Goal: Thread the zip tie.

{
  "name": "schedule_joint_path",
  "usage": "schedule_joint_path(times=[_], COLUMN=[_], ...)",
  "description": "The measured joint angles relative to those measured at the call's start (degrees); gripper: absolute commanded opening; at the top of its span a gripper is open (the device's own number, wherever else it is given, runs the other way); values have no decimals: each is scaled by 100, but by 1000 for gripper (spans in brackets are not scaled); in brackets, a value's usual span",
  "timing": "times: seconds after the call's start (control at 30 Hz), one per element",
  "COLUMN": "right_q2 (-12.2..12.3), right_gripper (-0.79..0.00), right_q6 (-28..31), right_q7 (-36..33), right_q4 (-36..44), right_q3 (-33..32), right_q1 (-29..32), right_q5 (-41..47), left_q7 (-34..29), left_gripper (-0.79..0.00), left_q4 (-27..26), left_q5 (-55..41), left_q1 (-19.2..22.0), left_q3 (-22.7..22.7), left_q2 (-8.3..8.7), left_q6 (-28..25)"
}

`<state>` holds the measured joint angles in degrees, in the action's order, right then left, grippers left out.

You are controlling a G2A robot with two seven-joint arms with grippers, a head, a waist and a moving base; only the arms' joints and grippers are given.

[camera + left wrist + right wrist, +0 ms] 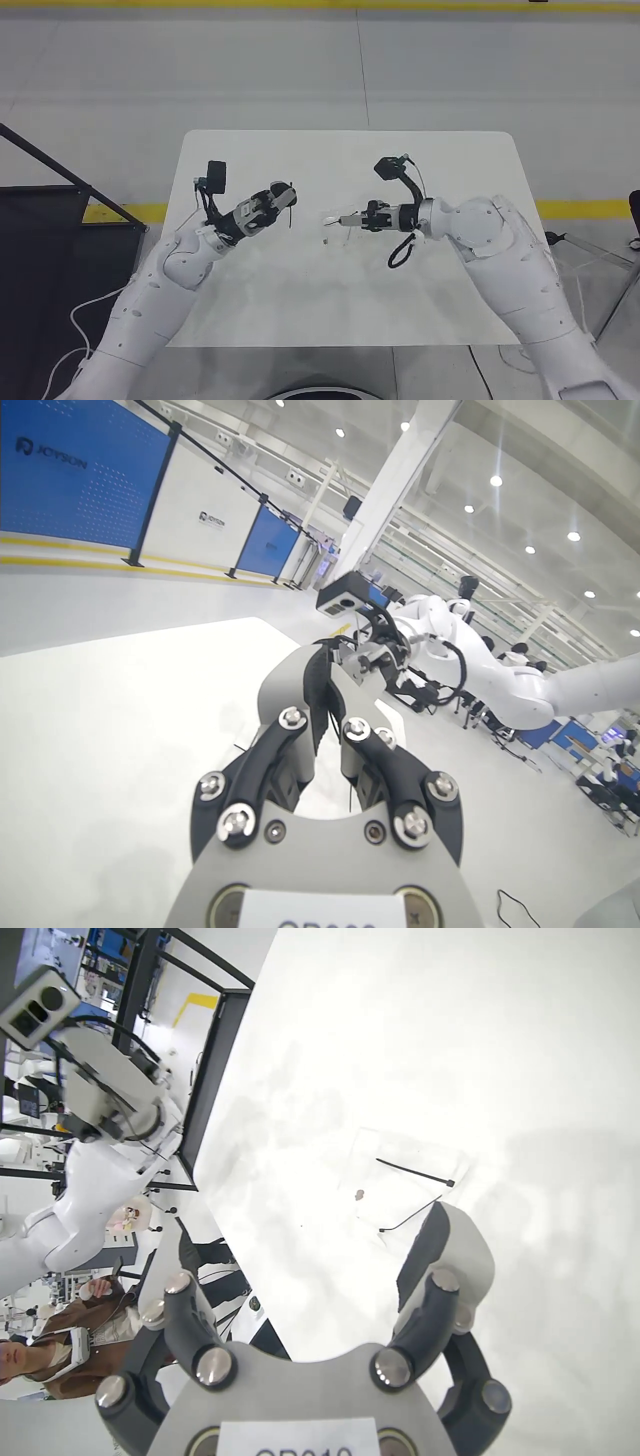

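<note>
We find one black zip tie [327, 720] as a thin strand pinched between the ribbed pads of the left gripper [325, 667], whose jaws are closed on it. That gripper is held above the white table [350, 290], over its left half. The strand sticks out across the fingertips. We cannot tell which end is the head or where the tail points.

Two further ties lie flat on the table, on what looks like a clear sheet [400, 1148]:
- a straight zip tie [414, 1172], head visible at one end;
- a curved zip tie [406, 1220] just beside it, one end meeting the tip of a right finger [440, 1248]. We cannot tell whether they touch.

The right gripper [310, 1223] hangs over these ties with its jaws wide apart and nothing between them. In the top view it faces the left gripper across a gap.

We judge the task to be at an early stage. One tie is secured and lifted, but we see no closed loop, and no tail is entered in a head. Left to do: grasp the free end or head with the right gripper, align the tail with the slot, and feed it through.
</note>
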<state>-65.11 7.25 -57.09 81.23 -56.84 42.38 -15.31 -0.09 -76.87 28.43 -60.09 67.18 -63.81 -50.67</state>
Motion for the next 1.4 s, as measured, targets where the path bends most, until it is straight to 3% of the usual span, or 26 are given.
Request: schedule_joint_path(times=[0.1, 0.2, 0.3, 0.43, 0.8, 1.13, 1.4], right_q2=[-28, -64, -119, -218, -448, -626, -743], right_gripper=[0, -163, -379, -499, -523, -480, -560], right_q6=[-713, -1229, -1438, -1729, -2209, -2027, -1913], right_q7=[114, 62, -62, -139, -161, -126, -102], right_q4=[233, 317, 221, -60, -649, -1205, -1504], right_q3=[203, 368, 538, 779, 1244, 1404, 1509], right_q1=[-60, -165, -302, -542, -998, -1268, -1374], right_q5=[-629, -1007, -1104, -1215, -1585, -1487, -1484], left_q7=[639, 1266, 1782, 1941, 1931, 1931, 1931], left_gripper=[-785, -785, -785, -785, -785, -785, -785], left_q4=[-177, -229, -255, -250, -250, -250, -250], left_q5=[610, 1208, 1760, 1913, 1902, 1902, 1902], left_q1=[-193, -288, -345, -355, -354, -354, -354], left_q3=[-28, -35, -122, -162, -159, -159, -159], left_q2=[-53, -105, -162, -180, -179, -179, -179], left_q6=[439, 868, 1350, 1483, 1474, 1474, 1474])
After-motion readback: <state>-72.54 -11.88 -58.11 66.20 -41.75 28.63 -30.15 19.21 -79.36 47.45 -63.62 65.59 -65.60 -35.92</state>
